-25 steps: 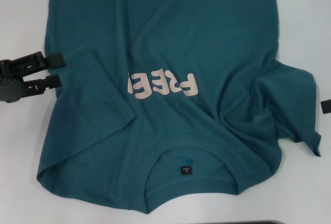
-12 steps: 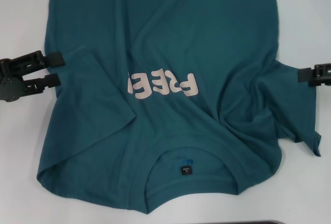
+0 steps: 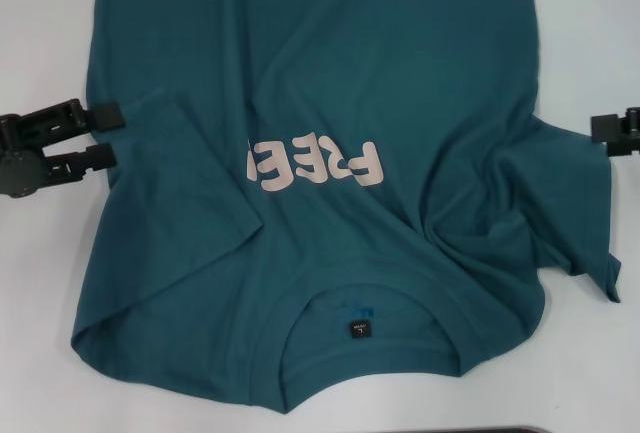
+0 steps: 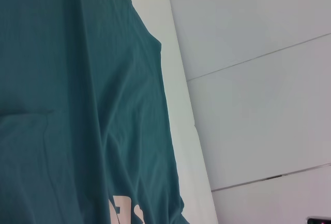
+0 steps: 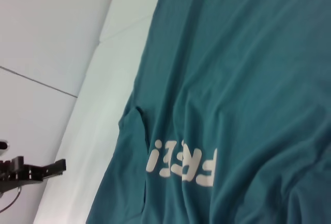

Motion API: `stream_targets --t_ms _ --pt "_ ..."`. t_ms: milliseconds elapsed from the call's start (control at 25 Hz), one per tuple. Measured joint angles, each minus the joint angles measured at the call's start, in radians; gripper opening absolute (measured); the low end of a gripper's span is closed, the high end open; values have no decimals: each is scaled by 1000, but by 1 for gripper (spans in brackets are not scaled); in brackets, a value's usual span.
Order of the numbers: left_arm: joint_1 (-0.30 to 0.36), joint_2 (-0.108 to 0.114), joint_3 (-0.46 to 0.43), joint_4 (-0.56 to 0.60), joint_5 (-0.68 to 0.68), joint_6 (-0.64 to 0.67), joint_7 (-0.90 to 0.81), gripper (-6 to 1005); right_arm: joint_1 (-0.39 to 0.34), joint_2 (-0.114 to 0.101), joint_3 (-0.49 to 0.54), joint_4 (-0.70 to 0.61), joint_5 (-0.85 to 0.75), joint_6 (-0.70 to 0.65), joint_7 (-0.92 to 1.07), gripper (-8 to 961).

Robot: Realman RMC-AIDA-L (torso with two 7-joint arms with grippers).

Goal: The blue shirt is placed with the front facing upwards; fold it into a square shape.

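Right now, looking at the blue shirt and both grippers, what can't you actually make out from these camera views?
- Blue shirt: its hem end runs past the head view's top edge.
- Left sleeve: folded over the chest, covering part of the shirt's front.
- Neck tag: print too small to read in the head view.
- Right gripper: cut off by the head view's edge, so its finger state is unclear.
- Left gripper: open beside the shirt; absent from its own wrist view.

The blue shirt (image 3: 330, 83) is soft matt cloth — creased, with flat pale printed letters; the surface (image 3: 40, 23) beneath looks smooth, white, faintly sheened.
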Motion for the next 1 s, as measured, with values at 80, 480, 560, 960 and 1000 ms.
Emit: stream_targets --t_ms 80,480,560,960,1000 --pt "0 0 1 0 -1 -1 -1 931 -5 -14 -1 -6 -1 -14 24 834" --pt "0 0 3 0 -2 -16 -11 932 -36 -59 -6 -7 -76 -34 80 832" --pt "0 0 2 0 -1 -19 -11 932 -41 -57 -8 -7 -99 -37 71 832" --pt "1 0 0 0 3 -33 -13 932 -73 -43 -7 3 -160 -50 64 829" --pt "1 0 0 0 3 -34 -13 932 -76 -40 -7 4 -161 -50 64 829"
